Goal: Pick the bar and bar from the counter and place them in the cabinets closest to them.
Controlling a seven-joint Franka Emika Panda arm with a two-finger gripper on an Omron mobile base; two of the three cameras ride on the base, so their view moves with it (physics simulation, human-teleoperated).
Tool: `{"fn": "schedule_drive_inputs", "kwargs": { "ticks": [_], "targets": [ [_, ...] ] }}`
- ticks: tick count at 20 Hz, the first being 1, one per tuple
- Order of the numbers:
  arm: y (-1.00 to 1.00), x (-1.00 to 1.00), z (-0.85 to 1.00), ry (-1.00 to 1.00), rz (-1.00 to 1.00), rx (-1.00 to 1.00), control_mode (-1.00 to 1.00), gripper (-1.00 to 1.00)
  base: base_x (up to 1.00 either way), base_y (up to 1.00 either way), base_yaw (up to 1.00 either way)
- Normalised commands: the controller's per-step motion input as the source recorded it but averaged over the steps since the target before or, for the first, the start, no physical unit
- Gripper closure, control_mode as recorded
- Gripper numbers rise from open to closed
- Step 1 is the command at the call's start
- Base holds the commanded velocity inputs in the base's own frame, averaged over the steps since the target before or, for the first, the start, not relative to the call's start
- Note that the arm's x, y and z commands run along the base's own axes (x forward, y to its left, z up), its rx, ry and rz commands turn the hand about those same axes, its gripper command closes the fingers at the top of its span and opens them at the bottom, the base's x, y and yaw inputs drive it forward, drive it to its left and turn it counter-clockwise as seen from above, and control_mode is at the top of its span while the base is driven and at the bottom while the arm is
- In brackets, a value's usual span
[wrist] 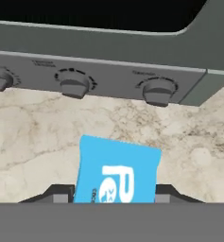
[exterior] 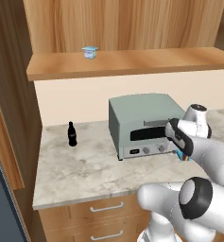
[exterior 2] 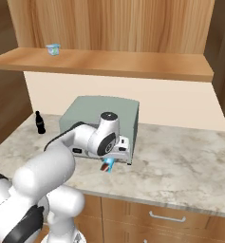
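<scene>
**Gripper clamped on the blue bar in front of the toaster oven**

Left base view: the grey-green toaster oven (exterior: 142, 124) sits on the marble counter (exterior: 80, 170), back against the cream wall. The arm reaches in from the lower right and its wrist covers the oven's front right corner. A sliver of the blue bar (exterior: 184, 156) shows just below the hand, right at the oven's lower front right. The fingers themselves are hidden by the wrist here. A small black bottle (exterior: 72, 133) stands upright well left of the oven. Above the oven runs the wooden shelf ledge (exterior: 132, 64) of the cabinets (exterior: 127, 23); a small pale blue cup (exterior: 90, 52) sits on it, up and left of the oven.

Right base view: same oven, the hand pointing down at its front right corner. The gripper (exterior 2: 108, 165) has the blue bar between its fingers, red-brown end showing, right in front of the oven's base. Can't tell whether the bar touches the counter. Bottle is far left of the oven, cup on the ledge up and left.

Hand view: oven control panel with three knobs (wrist: 73, 85) across the top, marble below. The blue bar stands upright with one dark finger (wrist: 61, 194) pressed on each side edge. Jaws narrowed onto the wrapper, holding it.
</scene>
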Motion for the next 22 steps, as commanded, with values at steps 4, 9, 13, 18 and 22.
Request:
{"fn": "schedule_drive_inputs", "kwargs": {
  "ticks": [4,9,13,18,22],
  "targets": [
    [0.0,-0.05,0.57,0.01,0.0,0.0,-1.0,1.0,0.0,0.0,0.0],
    [0.0,0.0,0.6,0.0,-0.02,0.0,-1.0,1.0,0.0,0.0,0.0],
    [0.0,0.0,0.65,0.0,-0.01,0.0,-1.0,1.0,0.0,0.0,0.0],
    [0.01,0.0,0.67,0.0,0.0,0.0,-1.0,1.0,0.0,0.0,0.0],
    [0.0,0.0,0.67,0.0,0.0,0.0,-1.0,1.0,0.0,0.0,0.0]
  ]
}}
